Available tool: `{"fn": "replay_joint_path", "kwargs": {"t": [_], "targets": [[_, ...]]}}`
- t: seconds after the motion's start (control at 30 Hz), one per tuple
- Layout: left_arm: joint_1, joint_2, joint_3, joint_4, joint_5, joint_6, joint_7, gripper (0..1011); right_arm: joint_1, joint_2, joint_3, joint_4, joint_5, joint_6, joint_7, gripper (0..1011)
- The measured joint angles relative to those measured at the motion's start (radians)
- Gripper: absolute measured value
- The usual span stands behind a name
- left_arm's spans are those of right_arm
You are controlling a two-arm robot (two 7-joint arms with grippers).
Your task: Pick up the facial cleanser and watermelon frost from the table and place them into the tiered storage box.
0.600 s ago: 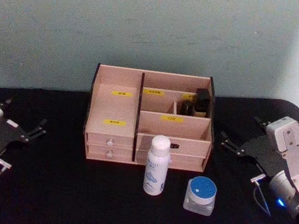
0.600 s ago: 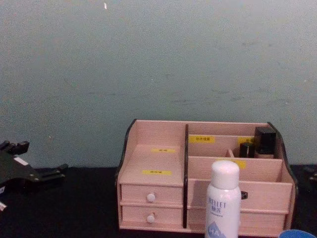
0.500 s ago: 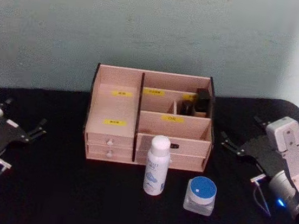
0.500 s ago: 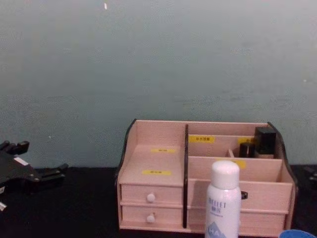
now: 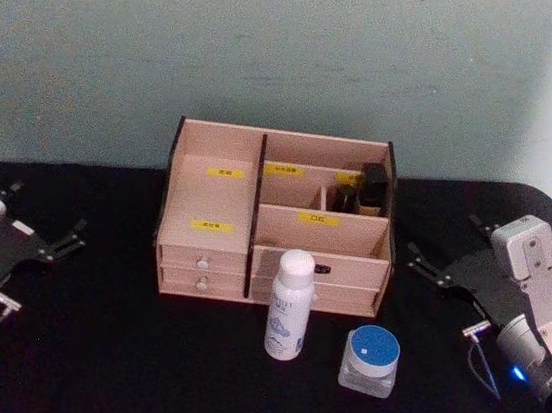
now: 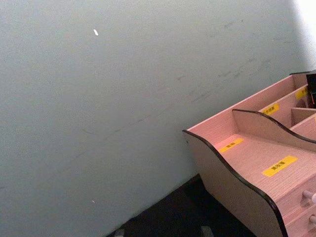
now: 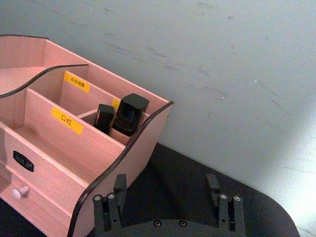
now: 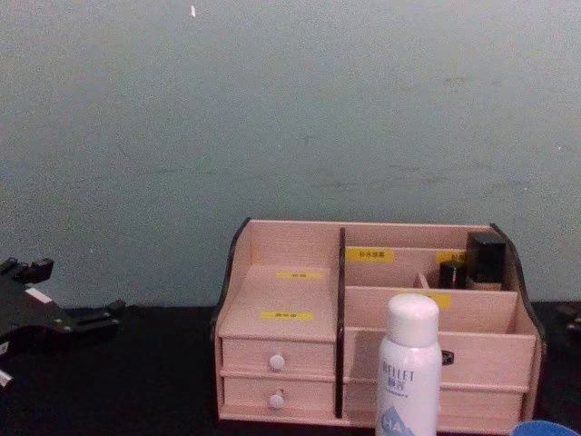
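Upright on the table, the facial cleanser (image 5: 290, 305) stands just in front of the tiered storage box (image 5: 218, 199), close to its lower right drawer. The watermelon frost (image 5: 370, 359) sits near the bottle, on the robot's right and slightly nearer the robot. Neither has shifted over the last half second, and both arms remain where they were. The right gripper (image 5: 445, 242) hovers well to the right of the box, its fingers (image 7: 120, 186) spread wide and empty. The left gripper (image 5: 44, 210) sits far out on the left, also apparently spread and empty, though it is hard to see clearly. Two black-capped bottles (image 5: 372, 186) occupy the box's back right compartment. A black cloth (image 5: 117, 348) covers the table, against a pale blue-green wall (image 5: 276, 45).
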Motion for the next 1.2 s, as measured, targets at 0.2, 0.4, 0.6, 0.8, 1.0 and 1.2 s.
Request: {"fn": "replay_joint_path", "kwargs": {"t": [0.2, 0.4, 0.6, 0.8, 1.0, 1.2], "targets": [[0.0, 0.0, 0.0, 0.0, 0.0, 0.0, 0.0, 1001, 0.0, 0.0, 0.0, 0.0, 0.0, 0.0, 0.0, 1002], [0.0, 0.0, 0.0, 0.0, 0.0, 0.0, 0.0, 1001, 0.0, 0.0, 0.0, 0.0, 0.0, 0.0, 0.0, 1002], [0.0, 0.0, 0.0, 0.0, 0.0, 0.0, 0.0, 1001, 0.0, 0.0, 0.0, 0.0, 0.0, 0.0, 0.0, 1002], [0.0, 0.0, 0.0, 0.0, 0.0, 0.0, 0.0, 1001, 0.0, -0.002, 0.003, 0.001, -0.001, -0.001, 0.0, 1002], [0.0, 0.0, 0.0, 0.0, 0.0, 0.0, 0.0, 1001, -0.008, -0.008, 0.027, 0.001, -0.012, -0.023, 0.002, 1003], [0.0, 0.0, 0.0, 0.0, 0.0, 0.0, 0.0, 1001, -0.037, 0.001, 0.058, -0.031, -0.004, -0.05, 0.025, 1002]]}}
